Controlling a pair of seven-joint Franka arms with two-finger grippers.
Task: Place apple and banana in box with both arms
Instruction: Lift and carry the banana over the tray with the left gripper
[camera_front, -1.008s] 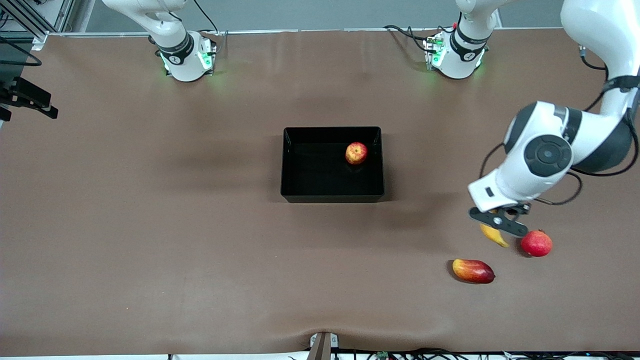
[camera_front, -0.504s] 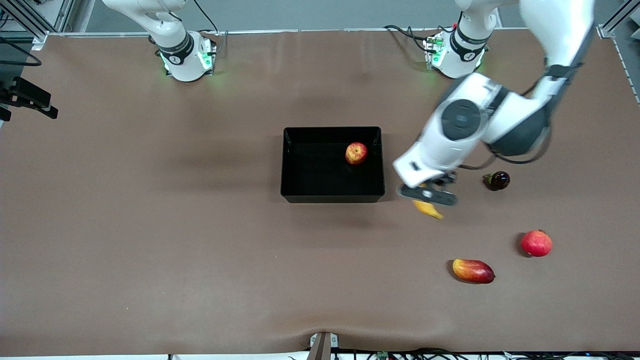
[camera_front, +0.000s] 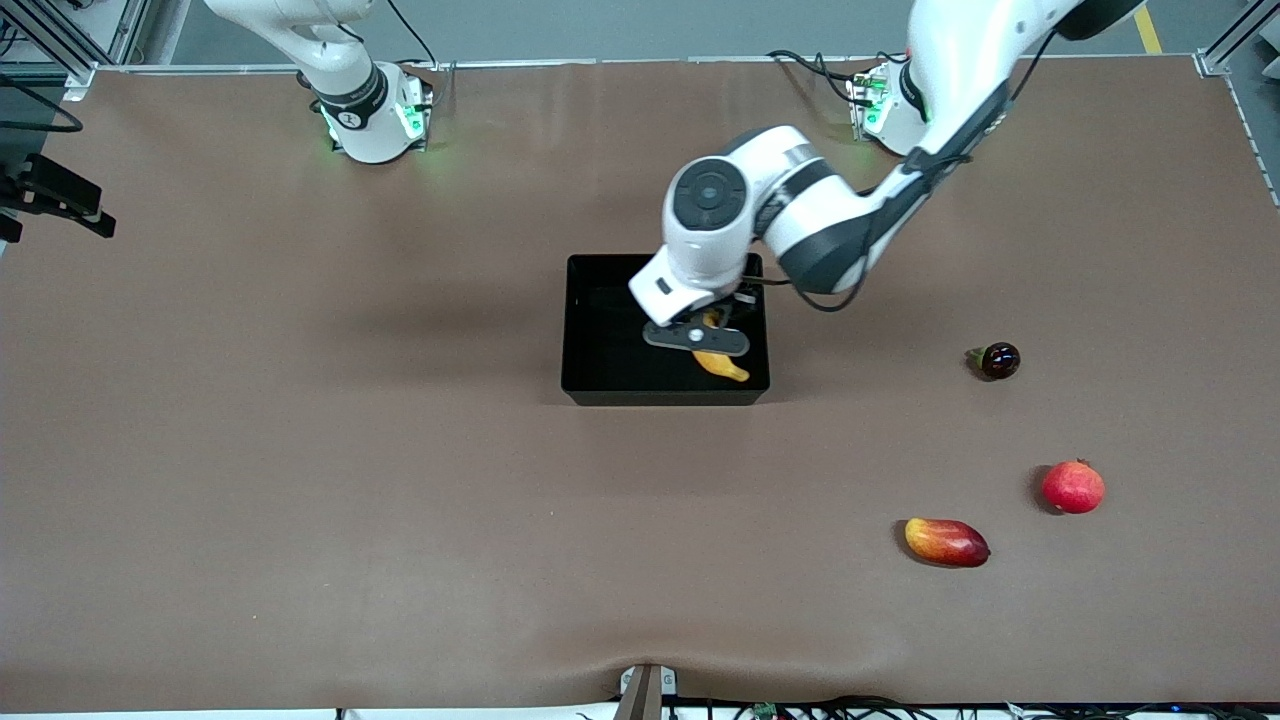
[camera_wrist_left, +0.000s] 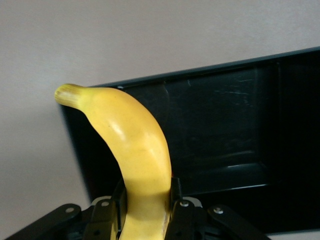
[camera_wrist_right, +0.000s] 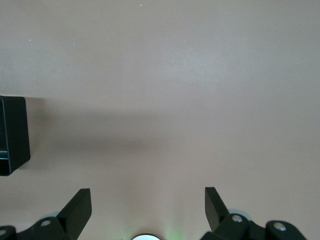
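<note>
Front view, nearest the camera first: a red-and-yellow mango (camera_front: 946, 542) lay on the brown table (camera_front: 300, 450) toward the left arm's end, and a round red fruit with a crown (camera_front: 1073, 487) sat a little farther from the camera, near it but apart. Farther again was a small dark glossy fruit (camera_front: 999, 360), on its own. Then the action: the box (camera_front: 585, 340), black and shallow, sat mid-table, and the left gripper (camera_front: 712, 332) hung over its end toward the left arm, over the part of it nearer the camera, jaws clamped tight on the banana (camera_front: 722, 366). The banana's free end poked out from under the gripper, above the box floor, close to the wall nearest the camera. The left wrist view confirmed the grip: the black fingers (camera_wrist_left: 116, 212) pinched the yellow banana (camera_wrist_left: 135, 150) at its lower part, its curved tip reaching up over the box's rim (camera_wrist_left: 200, 70) and glossy floor. The apple could not be seen; the arm covered the spot in the box where it might be. Farthest off, the right arm waited near its base, and the right wrist view showed the right gripper (camera_wrist_right: 148, 210) with its jaws spread wide, holding nothing, over bare table, a corner of the box (camera_wrist_right: 12, 135) at the picture's edge.
</note>
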